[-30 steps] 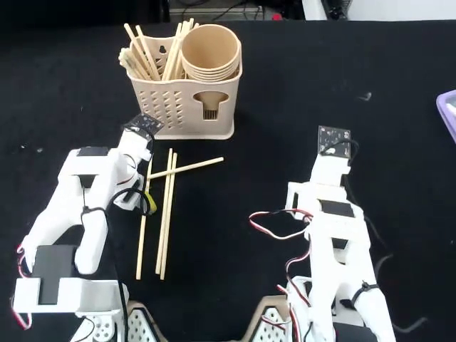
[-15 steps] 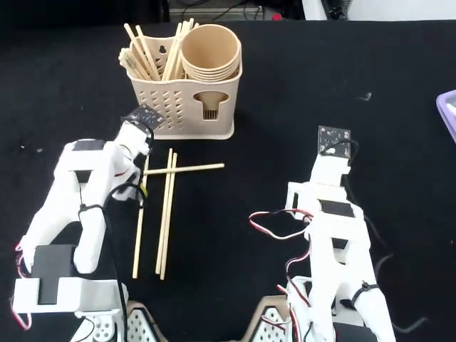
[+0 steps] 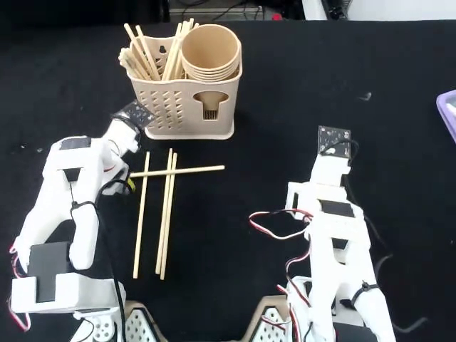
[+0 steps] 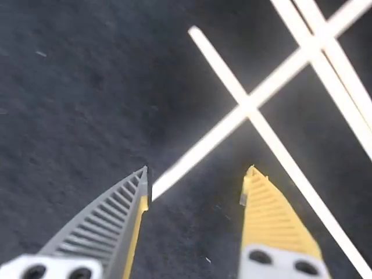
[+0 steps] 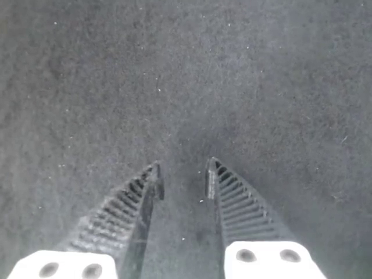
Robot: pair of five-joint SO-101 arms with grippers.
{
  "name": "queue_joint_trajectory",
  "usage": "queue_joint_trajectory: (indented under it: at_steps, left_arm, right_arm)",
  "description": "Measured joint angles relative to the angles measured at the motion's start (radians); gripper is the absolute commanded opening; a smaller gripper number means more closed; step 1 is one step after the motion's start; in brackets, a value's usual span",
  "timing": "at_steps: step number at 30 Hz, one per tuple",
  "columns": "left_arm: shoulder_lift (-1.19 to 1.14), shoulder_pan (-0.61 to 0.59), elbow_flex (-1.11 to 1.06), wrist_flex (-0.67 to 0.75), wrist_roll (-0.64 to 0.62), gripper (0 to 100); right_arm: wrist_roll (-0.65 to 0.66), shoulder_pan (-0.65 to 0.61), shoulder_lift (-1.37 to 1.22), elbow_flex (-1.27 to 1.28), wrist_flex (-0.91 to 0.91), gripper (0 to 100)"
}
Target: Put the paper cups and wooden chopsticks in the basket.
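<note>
On the black table (image 3: pixel 342 85), a beige perforated plastic basket (image 3: pixel 182 110) holds tan paper cups (image 3: pixel 211 51); before it lie four thin wooden chopsticks (image 3: pixel 165 214), light, stiff, probably prone to rolling and best pinched near an end, where the left gripper (image 4: pixel 197 171) gapes wide, while the right gripper (image 5: pixel 183 164) sits narrowly parted, empty.

pale wooden chopsticks (image 3: pixel 166 214) lie on matt black cloth (image 3: pixel 285 107).

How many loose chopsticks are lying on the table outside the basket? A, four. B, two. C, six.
A: in the high view three chopsticks lie roughly side by side on the table, and one crosswise chopstick cuts across them, near the basket.
</note>
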State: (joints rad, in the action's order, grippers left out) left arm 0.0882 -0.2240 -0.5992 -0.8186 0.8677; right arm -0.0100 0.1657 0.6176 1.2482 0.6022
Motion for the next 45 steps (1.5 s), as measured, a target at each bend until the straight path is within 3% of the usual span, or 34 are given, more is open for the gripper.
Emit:
queue_joint_trajectory:
  at_steps: [13,20,32,36,40,45]
  left_arm:
    - [-0.118,-0.002,0.025,0.009,0.0,25]
    - [-0.057,0.002,0.032,-0.163,0.0,12]
    - [0.068,0.043,0.032,-0.405,0.0,11]
    - [0.075,0.044,0.032,-0.364,0.0,14]
    - [0.075,0.044,0.032,-0.255,0.0,28]
    - [0.06,0.046,-0.015,-0.114,0.0,24]
  right_arm:
    - [0.0,0.0,0.0,0.0,0.0,12.8]
    - [0.0,0.0,0.0,0.0,0.0,12.8]
    - [0.0,0.0,0.0,0.0,0.0,12.8]
    - [0.0,0.0,0.0,0.0,0.0,12.8]
    - [0.0,0.0,0.0,0.0,0.0,12.8]
    - [0.0,0.0,0.0,0.0,0.0,12.8]
